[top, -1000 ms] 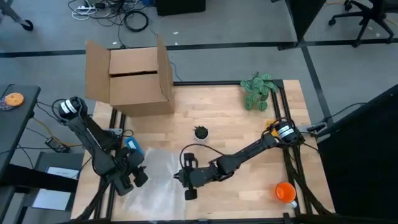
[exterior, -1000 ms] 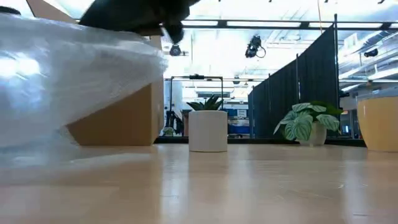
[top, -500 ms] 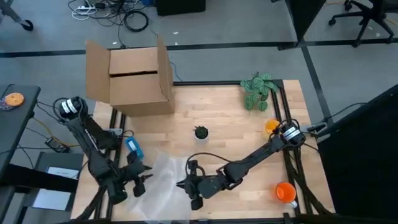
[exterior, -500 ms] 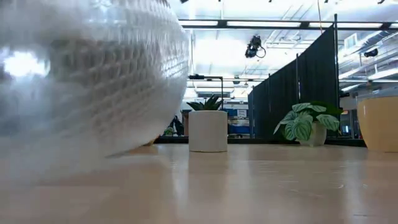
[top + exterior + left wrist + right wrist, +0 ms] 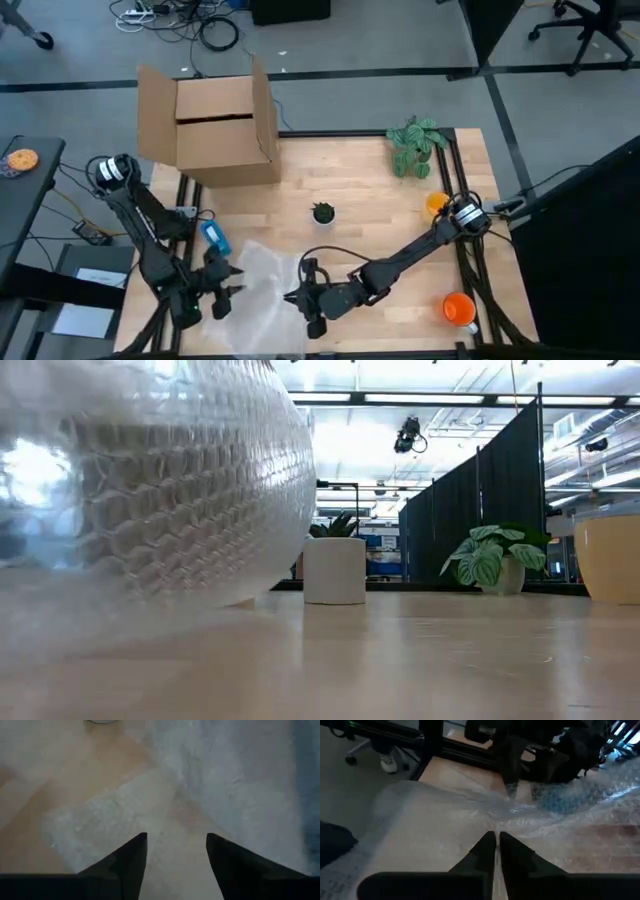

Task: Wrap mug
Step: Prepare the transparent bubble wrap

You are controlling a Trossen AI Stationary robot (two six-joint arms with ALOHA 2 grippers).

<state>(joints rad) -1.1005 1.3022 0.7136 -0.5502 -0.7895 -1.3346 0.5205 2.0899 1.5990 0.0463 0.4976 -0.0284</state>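
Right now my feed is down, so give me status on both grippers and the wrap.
Left gripper open over bubble wrap. Right gripper shut on bubble wrap. Mug on the table.

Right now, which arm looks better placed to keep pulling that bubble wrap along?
Probably the right: the right gripper is shut on the bubble wrap, while the left gripper hangs open above it, holding nothing.

Since a second ago we have kept both arms almost still. Our right gripper [image 5: 308, 305], fingers pinched on the bubble wrap [image 5: 262, 292], stayed in place. Our left gripper [image 5: 222, 292] hung over the wrap, fingers spread.
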